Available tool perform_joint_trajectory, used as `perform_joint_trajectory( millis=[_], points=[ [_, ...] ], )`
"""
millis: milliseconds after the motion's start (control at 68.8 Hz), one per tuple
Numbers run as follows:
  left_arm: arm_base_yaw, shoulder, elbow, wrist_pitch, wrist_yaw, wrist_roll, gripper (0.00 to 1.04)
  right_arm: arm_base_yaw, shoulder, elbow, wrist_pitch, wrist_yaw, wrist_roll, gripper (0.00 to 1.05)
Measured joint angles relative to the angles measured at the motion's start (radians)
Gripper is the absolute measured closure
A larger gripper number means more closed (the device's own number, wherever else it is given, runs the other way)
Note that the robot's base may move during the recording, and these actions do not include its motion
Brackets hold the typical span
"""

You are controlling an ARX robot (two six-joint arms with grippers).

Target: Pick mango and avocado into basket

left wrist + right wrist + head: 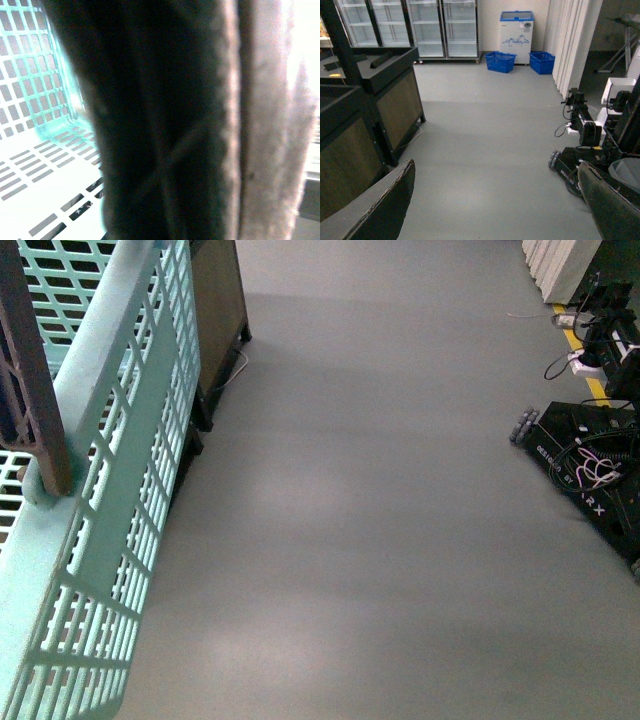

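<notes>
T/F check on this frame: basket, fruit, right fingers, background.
1. The basket sits at the left of the front view. True.
2. A mango is in view. False: no fruit shows in any view.
3. The right gripper has its fingers apart, nothing between them. True.
4. The two crates by the far wall are red. False: the crates are blue.
5. The left wrist view shows the fridges. False: the fridges show in the right wrist view; the left shows the basket's slotted inside behind a dark blurred shape.
6. Another wheeled robot base stands at the right of the front view. True.
</notes>
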Motion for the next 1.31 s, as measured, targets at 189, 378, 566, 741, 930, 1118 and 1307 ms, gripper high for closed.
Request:
perform_joint_trajectory(
  millis=[189,378,566,741,930,1118,1307],
  points=[
    [0.002,0.0,0.0,0.0,-0.017,0.011,0.91,0.0,0.0,0.0,0.0,0.0,0.0,0.09],
    [0.002,0.0,0.002,-0.001,-0.016,0.011,0.91,0.0,0.0,0.0,0.0,-0.001,0.0,0.09],
    [0.003,0.0,0.002,-0.002,-0.017,0.012,0.91,0.0,-0.001,0.0,0.0,-0.003,0.0,0.09],
    [0.003,0.0,0.002,-0.002,-0.017,0.011,0.91,0.0,0.002,0.0,0.0,-0.005,0.0,0.09],
    [0.003,0.0,0.002,-0.002,-0.017,0.013,0.91,0.0,0.0,0.0,0.0,0.0,0.0,0.09],
    [0.003,0.0,0.002,-0.002,-0.016,0.011,0.91,0.0,0.0,0.0,0.0,-0.002,0.0,0.09],
    [0.003,0.0,0.002,-0.002,-0.017,0.011,0.91,0.0,0.001,0.0,0.0,-0.002,0.0,0.09]
  ],
)
